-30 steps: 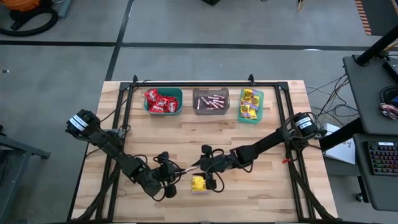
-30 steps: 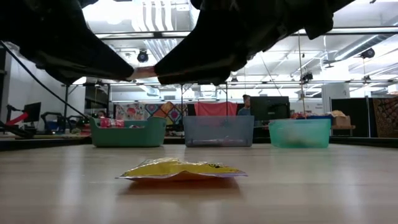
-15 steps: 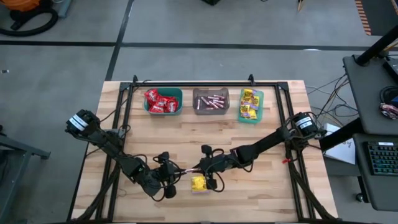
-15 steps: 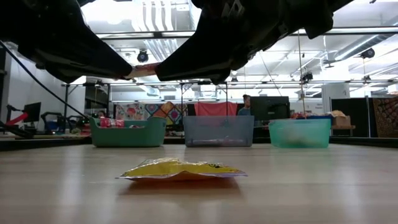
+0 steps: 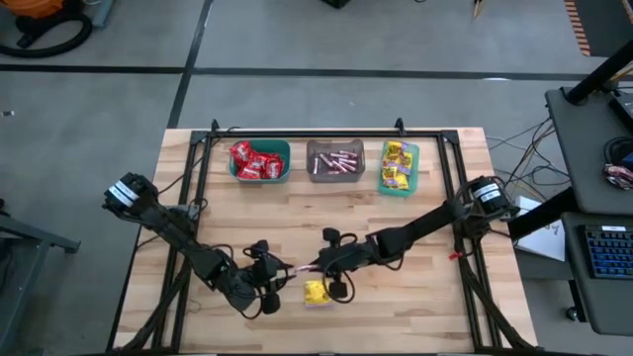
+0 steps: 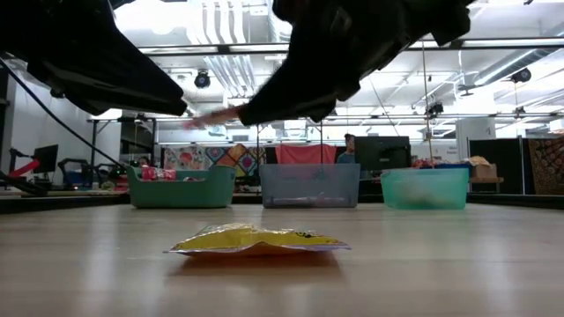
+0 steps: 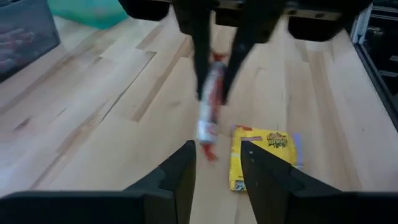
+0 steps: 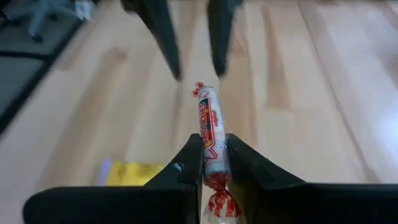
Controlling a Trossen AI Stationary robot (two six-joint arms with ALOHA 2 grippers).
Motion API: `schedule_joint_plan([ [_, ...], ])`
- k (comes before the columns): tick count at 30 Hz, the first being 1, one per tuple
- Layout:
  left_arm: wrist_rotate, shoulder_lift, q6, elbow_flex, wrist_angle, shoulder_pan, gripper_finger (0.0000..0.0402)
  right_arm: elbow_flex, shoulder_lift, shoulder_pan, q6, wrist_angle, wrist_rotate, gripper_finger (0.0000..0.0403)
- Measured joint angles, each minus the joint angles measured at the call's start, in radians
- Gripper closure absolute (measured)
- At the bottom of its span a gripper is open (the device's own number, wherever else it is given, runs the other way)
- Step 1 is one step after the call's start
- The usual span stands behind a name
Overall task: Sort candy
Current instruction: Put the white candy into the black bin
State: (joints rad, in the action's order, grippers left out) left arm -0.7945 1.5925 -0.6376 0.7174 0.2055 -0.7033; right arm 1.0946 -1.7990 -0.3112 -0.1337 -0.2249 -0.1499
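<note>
Pinching a thin pink candy stick (image 8: 209, 127) near one twisted end, the right gripper (image 8: 209, 163) is holding it clear of the counter (image 5: 415, 227). The stick is looking light and stiff enough to jut out unsupported, though its shiny wrapper is probably slippery, so a grip on the body rather than the twisted end seems safest. The stick's far end is pointing toward the left gripper (image 7: 214, 165), whose fingers (image 7: 177, 180) are standing spread and apart from it, no longer touching in either wrist view. Below, in the lower middle of the high view, a yellow packet (image 5: 316, 292) is lying flat on the counter, soft and crinkly by its look. Farther up, three bins (image 5: 289, 163) are sitting in a row.
</note>
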Motion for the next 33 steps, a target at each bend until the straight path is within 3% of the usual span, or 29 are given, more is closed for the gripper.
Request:
schedule_joint_plan([
  [9, 0.051, -0.047, -0.001, 0.0, -0.068, -0.003, 0.0284, 0.108, 0.052, 0.089, 0.029, 0.403, -0.051, 0.0362],
  [14, 0.053, -0.078, 0.001, 0.0, -0.11, -0.012, 0.0284, 0.157, 0.087, 0.169, 0.079, 0.535, -0.06, 0.0361],
  [26, 0.053, -0.088, 0.107, 0.0, -0.138, -0.018, 0.0288, 0.23, 0.11, 0.429, 0.188, 0.595, -0.059, 0.0361],
  [33, 0.053, -0.088, 0.152, -0.025, -0.171, -0.018, 0.0317, 0.229, 0.11, 0.607, 0.174, 0.597, -0.052, 0.036],
])
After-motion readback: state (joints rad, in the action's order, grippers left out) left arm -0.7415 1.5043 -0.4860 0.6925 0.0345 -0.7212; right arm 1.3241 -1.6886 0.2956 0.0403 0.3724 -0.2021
